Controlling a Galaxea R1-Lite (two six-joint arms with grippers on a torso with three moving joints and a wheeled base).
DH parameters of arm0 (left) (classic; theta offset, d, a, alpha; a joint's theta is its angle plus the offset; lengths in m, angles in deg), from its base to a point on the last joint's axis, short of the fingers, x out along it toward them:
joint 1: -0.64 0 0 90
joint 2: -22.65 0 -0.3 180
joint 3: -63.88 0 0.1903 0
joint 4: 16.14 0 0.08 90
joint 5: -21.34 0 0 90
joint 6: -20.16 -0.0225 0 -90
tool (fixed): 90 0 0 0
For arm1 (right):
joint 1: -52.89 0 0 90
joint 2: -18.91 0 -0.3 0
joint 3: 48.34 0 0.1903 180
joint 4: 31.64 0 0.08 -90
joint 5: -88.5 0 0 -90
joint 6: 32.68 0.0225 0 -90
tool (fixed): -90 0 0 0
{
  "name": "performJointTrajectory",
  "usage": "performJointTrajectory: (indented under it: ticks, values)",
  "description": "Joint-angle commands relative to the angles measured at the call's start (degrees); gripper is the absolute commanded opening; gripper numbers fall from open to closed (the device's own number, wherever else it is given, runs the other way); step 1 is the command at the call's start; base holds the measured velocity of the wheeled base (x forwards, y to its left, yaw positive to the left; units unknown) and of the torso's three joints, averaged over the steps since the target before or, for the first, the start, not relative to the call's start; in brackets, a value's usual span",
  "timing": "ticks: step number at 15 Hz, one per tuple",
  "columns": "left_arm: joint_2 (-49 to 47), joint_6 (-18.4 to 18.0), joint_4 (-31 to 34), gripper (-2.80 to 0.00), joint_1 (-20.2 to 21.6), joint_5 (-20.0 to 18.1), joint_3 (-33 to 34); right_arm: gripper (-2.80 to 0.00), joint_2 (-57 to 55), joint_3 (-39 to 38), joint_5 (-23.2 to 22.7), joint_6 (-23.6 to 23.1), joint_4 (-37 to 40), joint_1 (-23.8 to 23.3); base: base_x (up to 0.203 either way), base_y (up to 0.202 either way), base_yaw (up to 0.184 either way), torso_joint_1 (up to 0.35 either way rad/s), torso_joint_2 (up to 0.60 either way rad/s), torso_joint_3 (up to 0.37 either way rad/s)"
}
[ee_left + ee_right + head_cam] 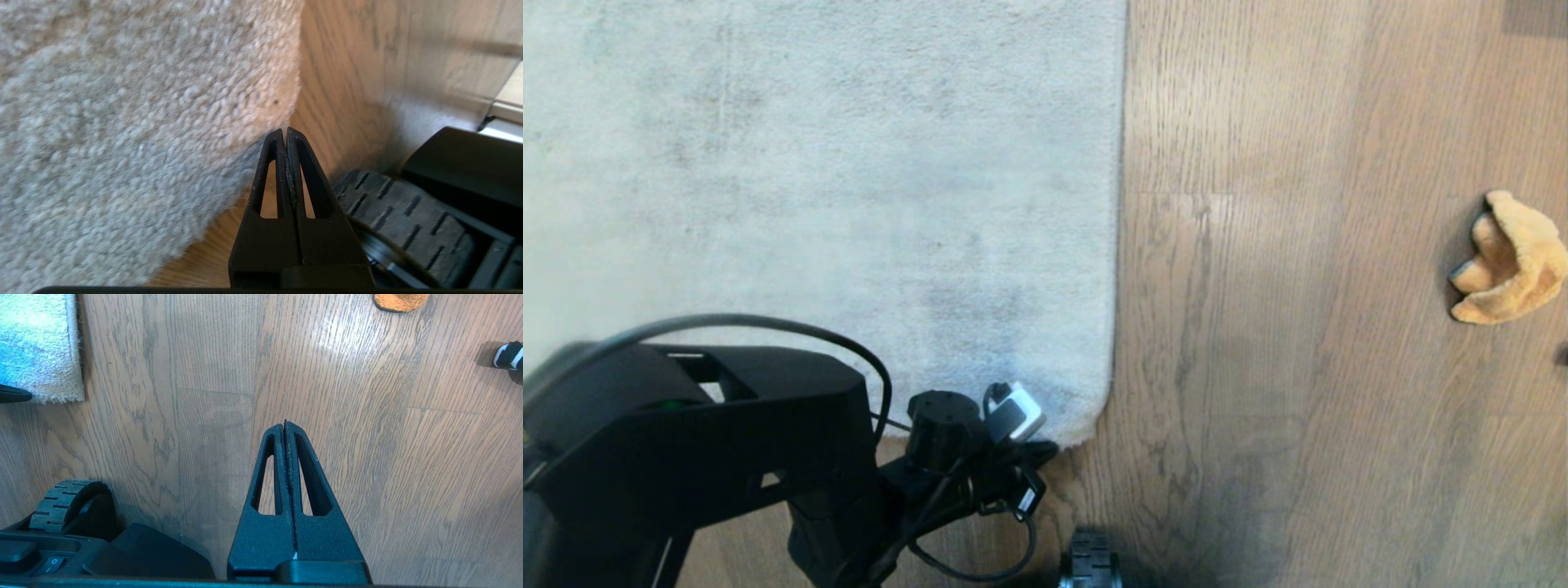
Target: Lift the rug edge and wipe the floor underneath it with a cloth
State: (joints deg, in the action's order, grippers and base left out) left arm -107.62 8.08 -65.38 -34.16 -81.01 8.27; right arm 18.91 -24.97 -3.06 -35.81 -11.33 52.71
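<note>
Head view: left arm [686,441] low, nearest camera, beside rounded rug edge [1086,425] lying flat on floor [1258,367]; cloth [1515,257] crumpled far right, well apart.
Left wrist view: left gripper [285,131] fingers together, tips just beside rug corner; wheel [404,216] near.
Right wrist view: right gripper [284,424] fingers together above bare floor. No readable writing.

Head view overhead; wrists low; all share rug edge [1112,327], floor [1298,367].

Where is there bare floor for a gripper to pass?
Bare floor runs between the rug edge and the cloth. It is crowded at the rug's corner, where the shut left gripper and a wheel sit.
</note>
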Motion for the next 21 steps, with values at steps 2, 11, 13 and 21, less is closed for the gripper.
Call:
performJointTrajectory:
  ticks: [2,11,13,21]
  values:
    - [-0.34,-1.39,-0.26,-2.8,0.35,0.43,0.25,-2.8,-0.09,0.0,-0.02,-0.03,-0.02,0.01,0.0,0.0,0.0,0.0,0.0,0.0]
    - [0.61,-6.31,-0.74,-2.8,2.26,2.42,-0.04,-2.8,-0.09,0.0,-0.02,-0.03,-0.02,0.01,0.0,0.0,0.0,0.0,0.0,0.0]
    - [0.69,-7.17,-0.88,-2.8,2.55,2.42,-0.19,-2.8,-0.09,0.0,-0.02,-0.03,-0.02,0.01,0.0,0.0,0.0,0.0,0.0,0.0]
    - [5.39,-4.22,-0.66,-2.8,2.12,2.48,1.51,-2.8,-0.09,0.0,-0.02,-0.03,-0.02,0.01,0.0,0.0,0.0,0.0,0.0,0.0]
